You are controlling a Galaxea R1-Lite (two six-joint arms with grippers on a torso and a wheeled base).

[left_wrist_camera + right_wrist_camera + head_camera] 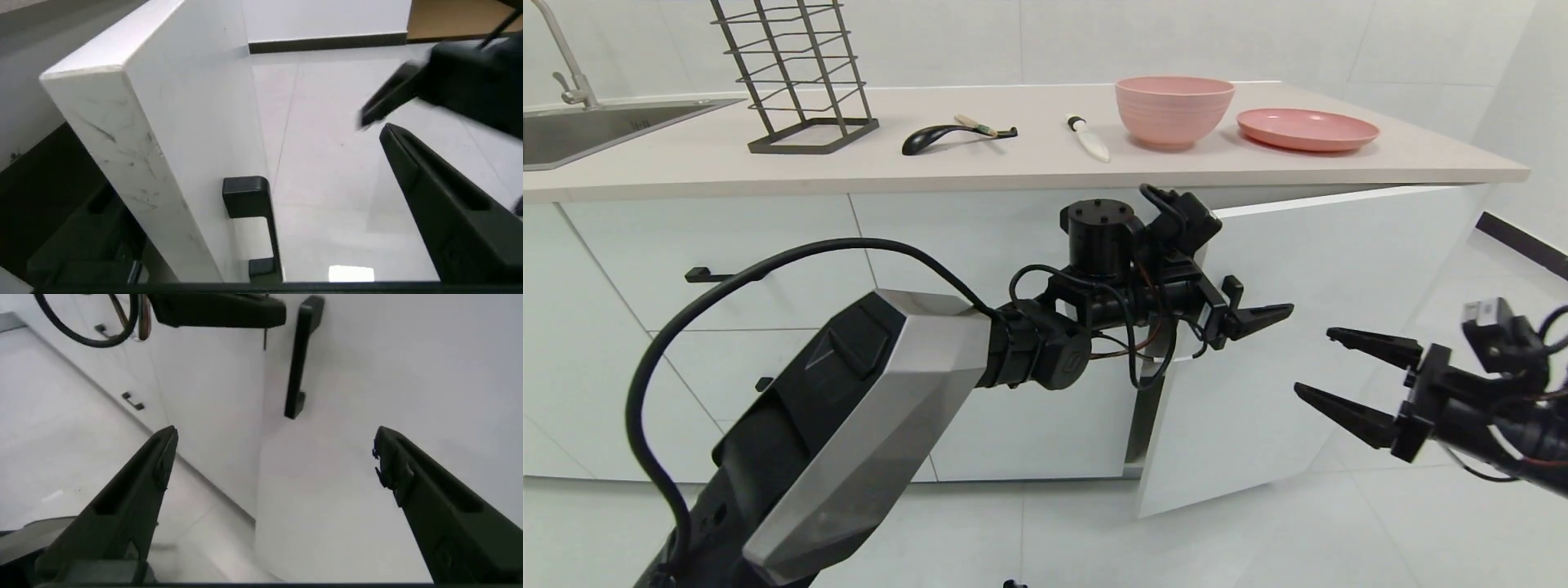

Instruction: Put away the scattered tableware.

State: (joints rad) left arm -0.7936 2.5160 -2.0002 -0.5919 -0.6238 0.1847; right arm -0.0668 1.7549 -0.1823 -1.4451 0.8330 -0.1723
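On the counter lie a black spoon (931, 136), a short wooden-handled utensil (975, 124) and a white knife (1089, 139). Beside them stand a pink bowl (1174, 109) and a pink plate (1307, 128). My left gripper (1262, 314) is open at the upper free edge of the half-open cabinet door (1307, 269). One of its fingers (441, 196) lies over the door's outer face near the black handle (249, 204). My right gripper (1327, 371) is open and holds nothing, in front of the door face, lower and to the right, facing the handle (298, 359).
A black wire dish rack (805, 82) stands on the counter left of the spoon. A steel sink (596, 131) with a tap is at the far left. Closed drawers with black handles (707, 274) run below. White tiled floor lies in front.
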